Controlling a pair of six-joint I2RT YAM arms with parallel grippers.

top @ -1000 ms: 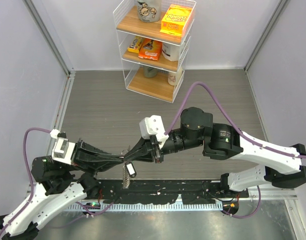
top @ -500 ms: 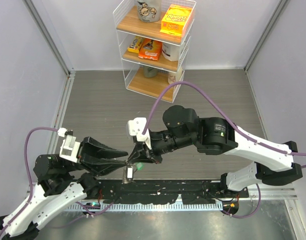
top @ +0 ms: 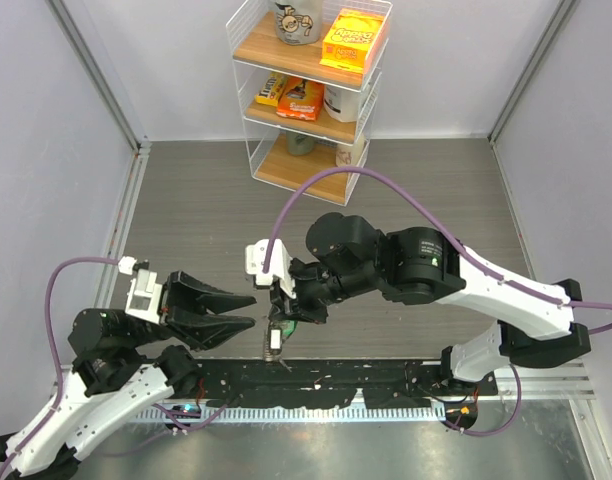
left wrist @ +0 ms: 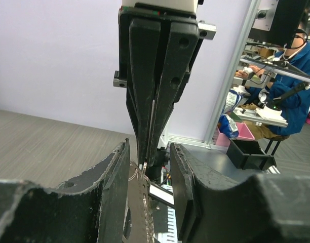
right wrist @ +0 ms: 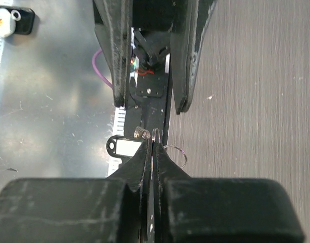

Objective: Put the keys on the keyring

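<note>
My right gripper (top: 284, 320) is shut on a thin metal ring (right wrist: 156, 133) of the keyring, held high above the table's near edge. The grey-brown chain (left wrist: 140, 200) hangs below it, with its coiled end (right wrist: 141, 133) at the fingertips and a green piece (top: 286, 327) beside them. One key (right wrist: 123, 147), dark with a pale face, hangs by the ring and also shows in the top view (top: 274, 340). A second loose ring (right wrist: 177, 154) hangs to the right. My left gripper (top: 253, 310) is open, its fingertips short of the chain. The second key is hidden.
A black rail (top: 326, 385) with cables runs along the near edge under the grippers. A white wire shelf (top: 306, 90) with boxes and cups stands at the back. Grey walls close in the left and right sides.
My left gripper has opened and let go of the chain. My right gripper has moved lower, carrying the keyring.
</note>
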